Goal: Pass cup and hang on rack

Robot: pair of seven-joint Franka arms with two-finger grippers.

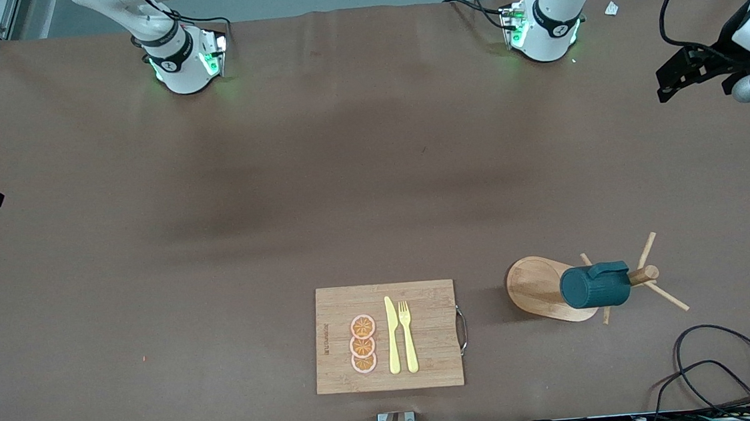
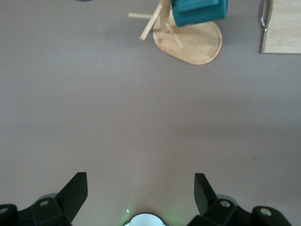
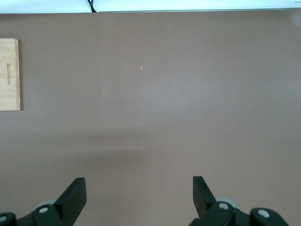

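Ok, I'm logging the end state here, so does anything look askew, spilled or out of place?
Nothing stands out. The cup hangs on a peg of the rack, which stands upright beside the cutting board. Both the left end effector and right end effector are open, holding nothing, over bare table.

arms: white, black bands | bases: green lights | fingers [image 2: 70, 195]: black
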